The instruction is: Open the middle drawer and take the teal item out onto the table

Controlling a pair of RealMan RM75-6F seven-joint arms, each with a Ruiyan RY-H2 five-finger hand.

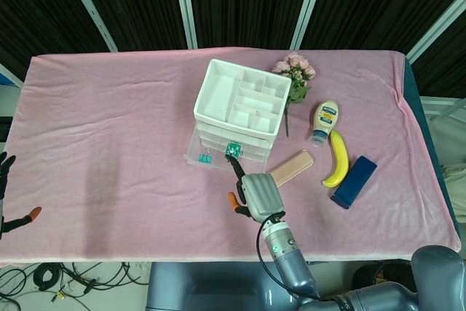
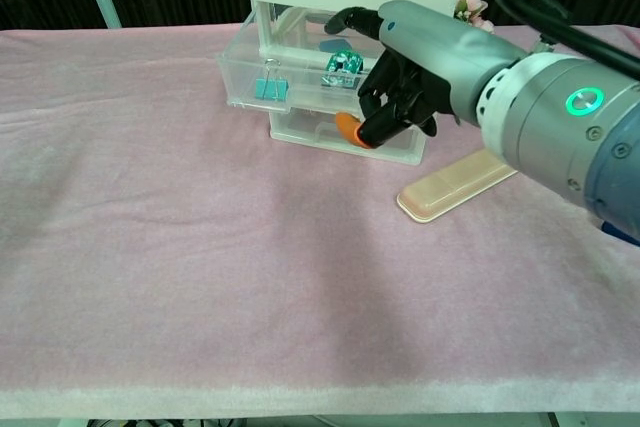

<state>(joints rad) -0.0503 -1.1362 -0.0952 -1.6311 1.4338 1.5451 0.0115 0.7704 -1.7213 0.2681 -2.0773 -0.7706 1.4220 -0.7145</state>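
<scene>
Teal item [image 2: 343, 63] lying in the pulled-out middle drawer [image 2: 250, 87] of the clear drawer unit [image 1: 237, 111], toward the drawer's right end, with a small binder clip [image 2: 268, 85] further left in the same drawer. Long axis hard to judge at this size; appears as a short, roughly square packet, slightly tilted.

Right hand [image 2: 400, 72] just beside it, hovering at the drawer's right front corner: one finger stretched out over the drawer above and a little beyond the item, the rest curled in toward the palm, orange thumb tip low against the front of the bottom drawer. Nothing held. Whether that finger touches the drawer rim cannot be told. From the hand, item lies a short way left and down, inside the drawer walls, so likely reached from above rather than from the front.

Left hand [image 1: 6, 196] far off at the table's left edge, seen only in part in the head view; fingers look spread, nothing in it. Right hand plainly the nearer.

Beyond: tan case [image 2: 463, 181] on the pink cloth [image 1: 109, 129] right of the unit, then banana [image 1: 338, 159], blue box [image 1: 354, 180], bottle [image 1: 325, 119], flowers [image 1: 295, 72].
</scene>
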